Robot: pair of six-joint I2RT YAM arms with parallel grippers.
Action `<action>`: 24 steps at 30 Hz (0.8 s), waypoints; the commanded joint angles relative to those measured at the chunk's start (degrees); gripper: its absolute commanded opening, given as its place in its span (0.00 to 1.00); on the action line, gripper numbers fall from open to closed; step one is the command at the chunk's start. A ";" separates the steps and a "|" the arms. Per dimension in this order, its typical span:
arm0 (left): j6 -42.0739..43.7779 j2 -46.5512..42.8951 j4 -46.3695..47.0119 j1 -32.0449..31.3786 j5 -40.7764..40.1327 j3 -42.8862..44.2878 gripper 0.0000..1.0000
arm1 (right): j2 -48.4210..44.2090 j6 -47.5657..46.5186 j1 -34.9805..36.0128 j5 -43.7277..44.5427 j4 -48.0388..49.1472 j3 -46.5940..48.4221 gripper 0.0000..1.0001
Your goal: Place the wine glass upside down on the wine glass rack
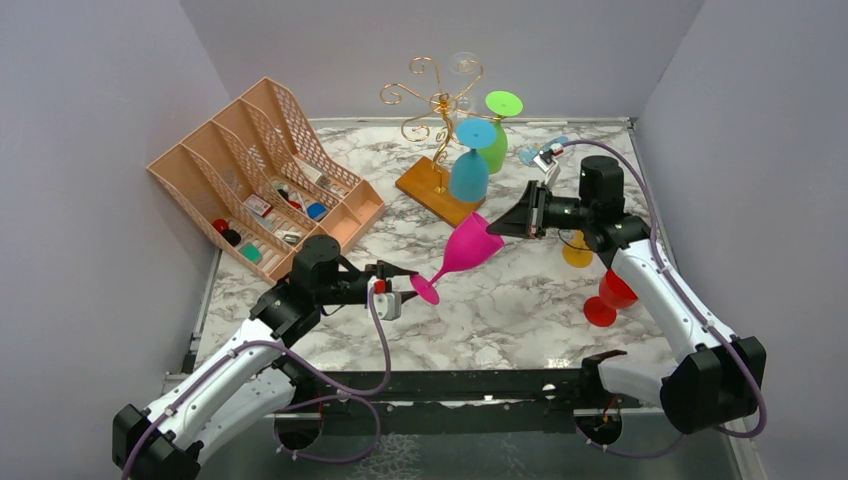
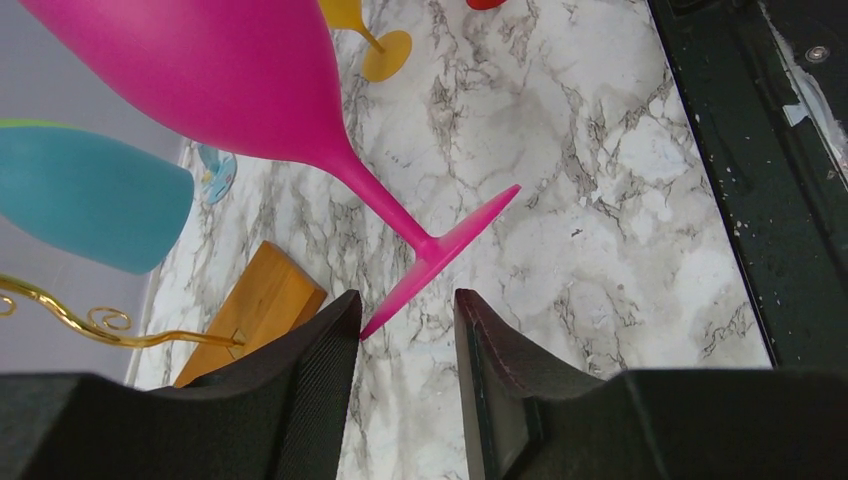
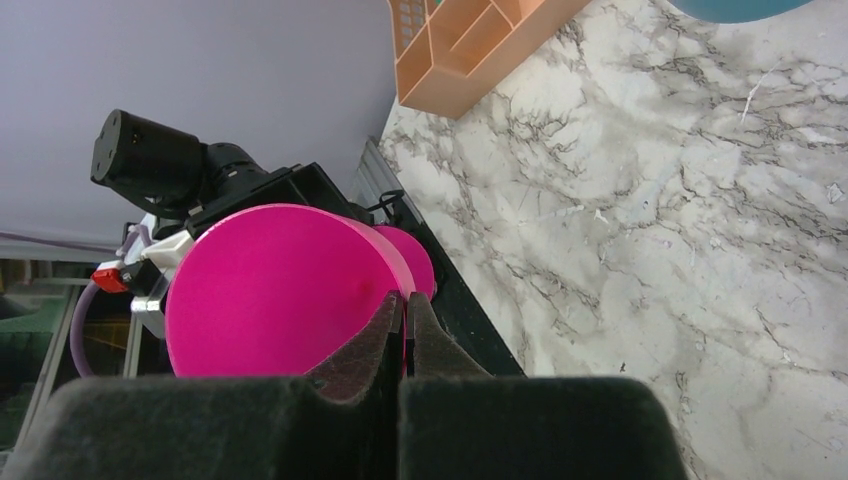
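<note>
We carry the glass on a slant between our two arms, off the rack.

The magenta wine glass [image 1: 462,250] hangs above the marble table [image 1: 520,310], neither upright nor inverted. Its long axis runs diagonally, with the bowl's mouth toward our right arm and the foot lower, toward our left. Our right gripper [image 3: 405,300] pinches the bowl's rim, one finger inside and one outside. Our left gripper [image 2: 405,295] is partly open, and the foot's edge sits just ahead of its gap. Just behind the glass stands the wine glass rack [image 1: 435,100] on its wooden base [image 1: 432,185], with a blue glass [image 1: 469,165] and a green glass [image 1: 495,140] hanging foot-up.
</note>
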 commanded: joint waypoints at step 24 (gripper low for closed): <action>0.91 -2.86 -0.71 -0.31 2.23 1.71 0.00 | -2.77 0.52 0.50 3.44 1.91 1.45 0.46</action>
